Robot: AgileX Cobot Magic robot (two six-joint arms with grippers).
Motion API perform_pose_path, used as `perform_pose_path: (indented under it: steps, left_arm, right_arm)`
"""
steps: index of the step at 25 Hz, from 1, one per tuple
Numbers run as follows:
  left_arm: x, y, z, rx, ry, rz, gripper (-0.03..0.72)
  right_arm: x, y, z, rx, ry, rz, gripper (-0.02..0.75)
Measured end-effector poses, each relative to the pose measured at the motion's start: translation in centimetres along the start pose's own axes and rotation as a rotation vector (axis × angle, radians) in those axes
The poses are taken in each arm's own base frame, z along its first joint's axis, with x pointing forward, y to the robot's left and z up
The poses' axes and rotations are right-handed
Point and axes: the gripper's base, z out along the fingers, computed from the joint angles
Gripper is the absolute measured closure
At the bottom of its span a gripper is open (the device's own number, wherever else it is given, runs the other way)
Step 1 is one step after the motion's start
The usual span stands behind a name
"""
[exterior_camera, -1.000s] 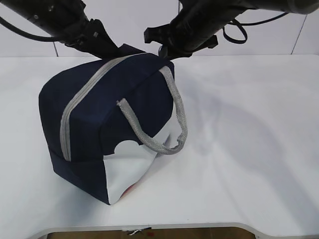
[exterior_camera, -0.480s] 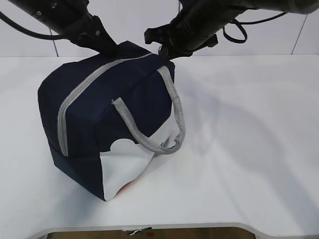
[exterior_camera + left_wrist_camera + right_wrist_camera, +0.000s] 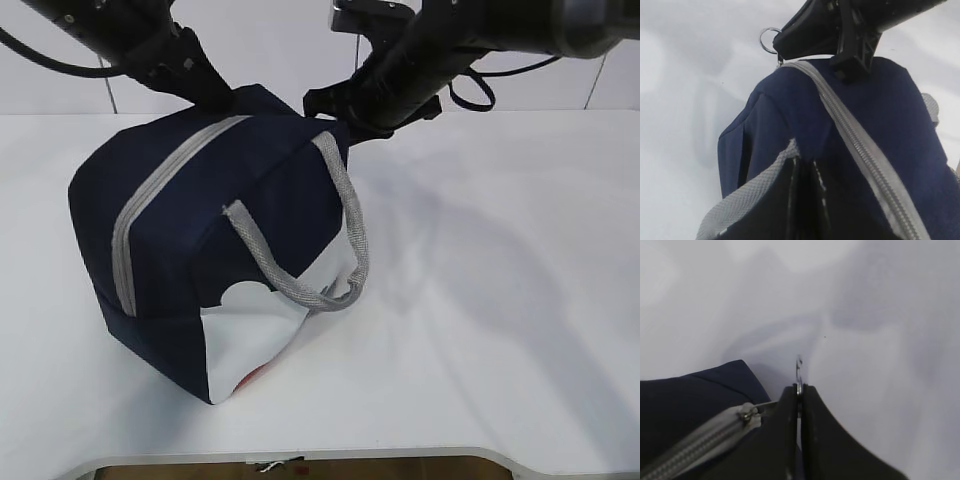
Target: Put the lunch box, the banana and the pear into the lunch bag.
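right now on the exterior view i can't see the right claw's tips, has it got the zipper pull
observer: yes, the right wrist view shows the right claw shut on the ring pull.
operator: opened at all
observer: no, the zipper is closed along its length, with the slider at its end.
operator: and the other arm
observer: the left claw looks pinched shut on the far handle of the bag.

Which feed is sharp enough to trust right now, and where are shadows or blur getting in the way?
Exterior view: sharp and evenly lit, soft shadow right of the lunch bag. Left wrist view: zipper crisp, the near handle soft. Right wrist view: the right pincer, shut on the ring pull, is blurred; grey shadows mottle the table.
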Motion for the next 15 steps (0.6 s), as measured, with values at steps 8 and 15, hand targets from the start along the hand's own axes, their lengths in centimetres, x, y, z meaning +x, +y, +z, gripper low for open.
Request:
perform_pose_path:
  steps: [8, 15]
  left_arm:
    - [0.0, 0.0, 0.0, 0.000, 0.000, 0.000, 0.671]
    - [0.0, 0.0, 0.0, 0.001, 0.001, 0.001, 0.671]
  right_arm:
    - [0.3, -0.1, 0.7, -0.008, 0.016, 0.017, 0.721]
    - [0.6, -0.2, 1.4, -0.018, 0.034, 0.038, 0.721]
